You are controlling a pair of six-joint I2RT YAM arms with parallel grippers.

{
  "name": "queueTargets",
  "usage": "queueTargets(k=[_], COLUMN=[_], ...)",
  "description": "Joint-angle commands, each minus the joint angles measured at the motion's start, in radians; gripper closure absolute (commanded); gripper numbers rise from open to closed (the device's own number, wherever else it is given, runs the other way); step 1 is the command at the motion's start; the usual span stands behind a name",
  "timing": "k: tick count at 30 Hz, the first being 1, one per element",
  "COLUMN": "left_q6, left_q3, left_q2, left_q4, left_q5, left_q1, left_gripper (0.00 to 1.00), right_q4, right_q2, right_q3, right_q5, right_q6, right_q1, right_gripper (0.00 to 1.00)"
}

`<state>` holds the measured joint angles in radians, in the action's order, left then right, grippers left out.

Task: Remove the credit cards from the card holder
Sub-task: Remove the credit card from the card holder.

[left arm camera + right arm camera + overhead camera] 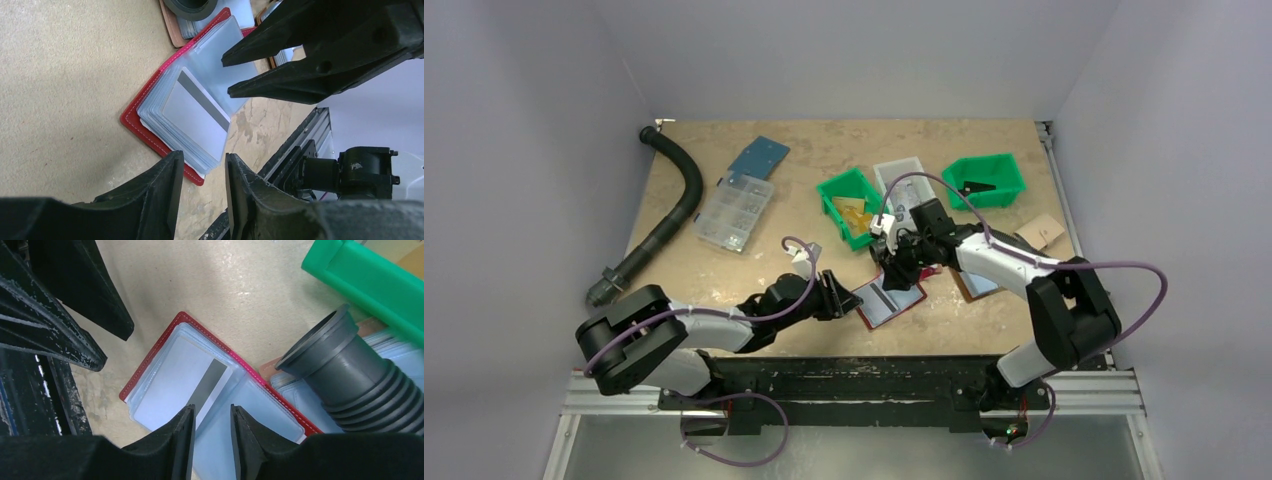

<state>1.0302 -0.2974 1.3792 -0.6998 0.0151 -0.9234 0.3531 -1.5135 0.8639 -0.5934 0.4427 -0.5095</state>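
Card holder (891, 300) spread flat on surface (714, 275), pockets up, striped credit card (195, 117) exposed for picking. My left hand (839, 297) at its near-left corner, right hand (899, 262) over its far edge. Each slightly open, gripping nothing visible; likely pin-and-pull.

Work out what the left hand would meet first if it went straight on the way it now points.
Most likely the pale, grey-striped credit card showing in the open card holder, straight ahead of the left hand. Depth is unclear: it could brush the holder's red edge first.
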Motion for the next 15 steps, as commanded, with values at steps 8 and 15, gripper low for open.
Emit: queueTargets(k=[8, 15], left_q6=[0.056, 0.089], left_q3=[-0.041, -0.051], left_q2=[0.124, 0.171], left_q4=[-0.175, -0.196], left_q5=[-0.043, -0.046], left_q1=[-0.003, -0.004], left_gripper=[0.60, 0.60], right_q4=[-0.006, 0.008], right_q2=[-0.052, -0.090], right_q3=[0.051, 0.065], right_q5=[-0.032, -0.032], right_q6=[-0.131, -0.167], right_q1=[-0.003, -0.003], right_gripper=[0.59, 0.57])
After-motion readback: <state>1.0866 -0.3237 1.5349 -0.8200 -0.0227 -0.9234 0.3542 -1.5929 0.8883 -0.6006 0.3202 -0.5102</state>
